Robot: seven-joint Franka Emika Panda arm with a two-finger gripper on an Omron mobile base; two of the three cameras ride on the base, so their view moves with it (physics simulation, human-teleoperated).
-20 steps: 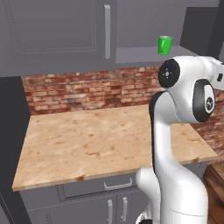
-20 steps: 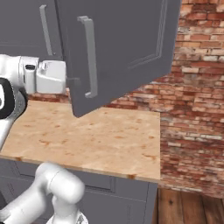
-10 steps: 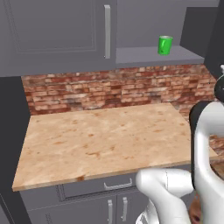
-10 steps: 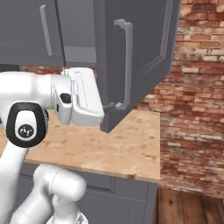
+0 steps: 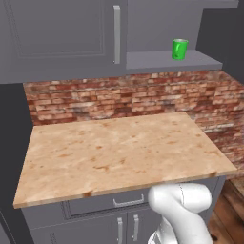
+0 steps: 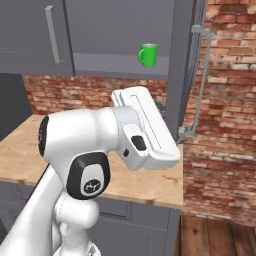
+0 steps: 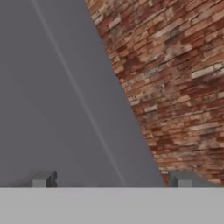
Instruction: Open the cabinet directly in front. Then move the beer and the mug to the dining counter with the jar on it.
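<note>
The grey wall cabinet point(image 5: 62, 33) has its left door shut, with a silver bar handle point(image 5: 116, 33). Its right door point(image 6: 186, 65) stands swung wide, edge-on in the right base view, its handle point(image 6: 202, 75) on the far side. The green mug point(image 5: 179, 49) point(image 6: 148, 55) stands on the bared shelf. My white hand point(image 6: 147, 132) reaches toward the open door's lower edge. In the hand view my gripper point(image 7: 113, 180) is open with nothing between its fingertips point(image 7: 43, 179), facing the grey door panel point(image 7: 57, 100). The beer, jar and dining counter are out of view.
A light wood counter point(image 5: 119, 152) backed by a brick wall point(image 5: 119, 97) lies below the cabinet, with low grey drawers point(image 5: 128, 202) under it. More brick wall point(image 6: 225, 125) rises right of the open door, and wood floor point(image 6: 215, 235) lies below it.
The right cabinet door has swung from half open to fully open. My arm has swept right and lower with it, leaving the upper part of the left base view. The jaws stayed open.
</note>
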